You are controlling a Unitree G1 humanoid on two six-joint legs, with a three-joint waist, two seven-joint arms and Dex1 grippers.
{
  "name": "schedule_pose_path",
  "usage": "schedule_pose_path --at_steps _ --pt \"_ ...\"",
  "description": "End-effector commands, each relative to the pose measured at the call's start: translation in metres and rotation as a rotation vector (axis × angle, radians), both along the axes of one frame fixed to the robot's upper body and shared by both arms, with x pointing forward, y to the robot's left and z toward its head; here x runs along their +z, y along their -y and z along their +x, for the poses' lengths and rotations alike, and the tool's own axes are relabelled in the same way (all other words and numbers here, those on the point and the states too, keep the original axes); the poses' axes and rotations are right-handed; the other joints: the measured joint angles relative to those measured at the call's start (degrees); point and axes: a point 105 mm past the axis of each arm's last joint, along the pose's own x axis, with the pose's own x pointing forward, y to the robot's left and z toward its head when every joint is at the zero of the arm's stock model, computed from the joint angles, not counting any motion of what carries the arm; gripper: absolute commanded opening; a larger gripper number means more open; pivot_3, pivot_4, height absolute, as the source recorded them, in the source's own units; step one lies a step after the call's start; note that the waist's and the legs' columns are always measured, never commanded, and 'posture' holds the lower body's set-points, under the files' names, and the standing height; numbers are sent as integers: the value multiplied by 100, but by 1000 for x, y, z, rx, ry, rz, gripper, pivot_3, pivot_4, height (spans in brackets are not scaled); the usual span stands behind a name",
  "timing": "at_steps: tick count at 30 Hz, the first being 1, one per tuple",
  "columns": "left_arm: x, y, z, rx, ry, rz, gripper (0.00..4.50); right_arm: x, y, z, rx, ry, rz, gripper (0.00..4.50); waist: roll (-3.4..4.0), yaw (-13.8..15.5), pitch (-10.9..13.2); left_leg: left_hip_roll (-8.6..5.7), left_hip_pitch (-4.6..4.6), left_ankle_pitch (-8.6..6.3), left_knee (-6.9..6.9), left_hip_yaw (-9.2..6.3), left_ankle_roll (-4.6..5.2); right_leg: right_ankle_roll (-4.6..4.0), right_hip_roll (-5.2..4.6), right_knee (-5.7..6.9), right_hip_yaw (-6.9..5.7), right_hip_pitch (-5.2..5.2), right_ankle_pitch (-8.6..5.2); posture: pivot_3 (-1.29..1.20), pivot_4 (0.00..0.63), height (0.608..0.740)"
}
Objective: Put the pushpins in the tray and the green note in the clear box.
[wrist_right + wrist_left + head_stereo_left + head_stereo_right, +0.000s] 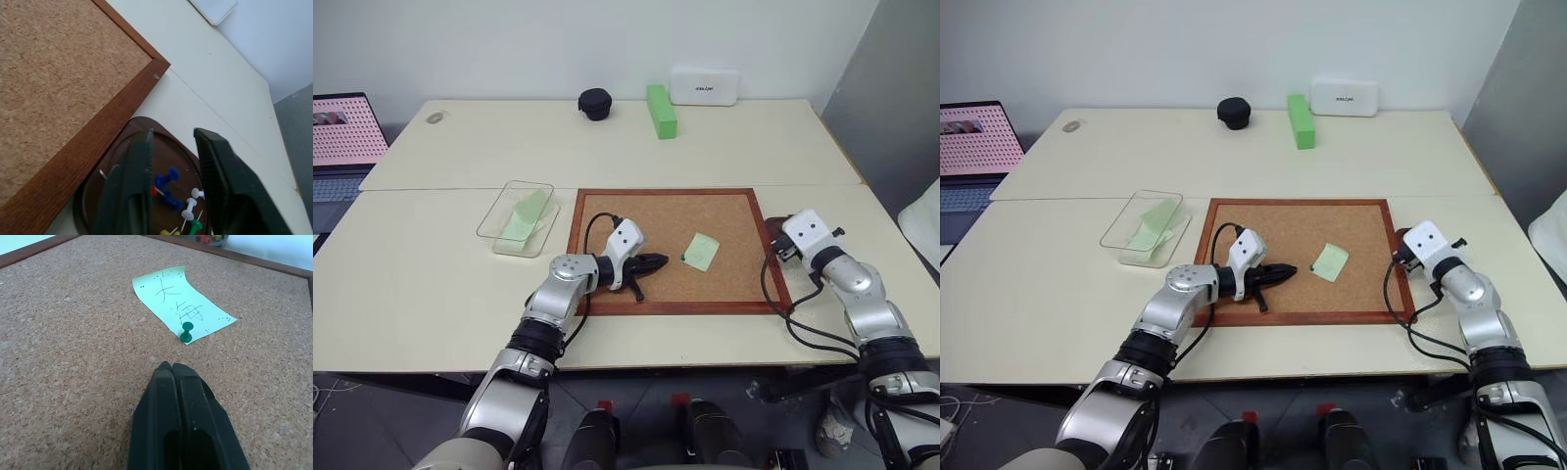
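Left eye view: corkboard [671, 250] sits mid-table, wood frame all round. One green note [702, 251] lies on the cork right of centre, pinned at its near-left corner by a green pushpin [186, 331]. Left gripper [658, 261] is over the cork just left of that pin, fingers pressed shut with nothing between them, tips short of the pin and apart from it. Bare cork lies all around the note.

Clear box [498, 223] sits on the table just off the board's left edge, pale green slips [523, 217] already inside it.

Right gripper [172, 147] is at the board's right edge, over the tray [89, 192], which sits beside the frame's outer side near the far right corner. Fingers are parted, holding nothing. Blue, white, green, red and yellow pins [168, 188] lie in the tray beneath.

Far edge of table: black round case [595, 104], bright green block [660, 111], white case [704, 86]. Open tabletop lies between those and the board.
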Motion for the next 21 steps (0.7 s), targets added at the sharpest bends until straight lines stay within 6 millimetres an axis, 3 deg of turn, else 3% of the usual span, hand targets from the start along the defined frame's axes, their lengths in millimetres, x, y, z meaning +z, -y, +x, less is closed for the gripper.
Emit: schedule_pose_path --at_steps 1,10,11,21 --pt "-5 -1 -1 11 -21 2 0 20 4 4 -11 77 -8 2530 0 0 0 0 0 0 0 0 0 0 0 0 0 0 0 0 150 740" --pt "-4 1 -2 2 -20 -2 0 22 4 1 -19 100 11 4307 0 3 0 -1 -1 0 0 0 0 0 0 0 0 0 0 0 150 740" --pt "-4 1 -2 2 -20 -2 0 23 -1 -1 9 101 37 4462 0 3 0 -1 -1 0 0 0 0 0 0 0 0 0 0 0 150 740" --pt "-3 1 -1 13 -18 -8 0 15 -93 -42 412 -88 509 4462 0 3 0 0 -1 0 1 -5 0 0 0 2 -2 2 0 0 150 740"
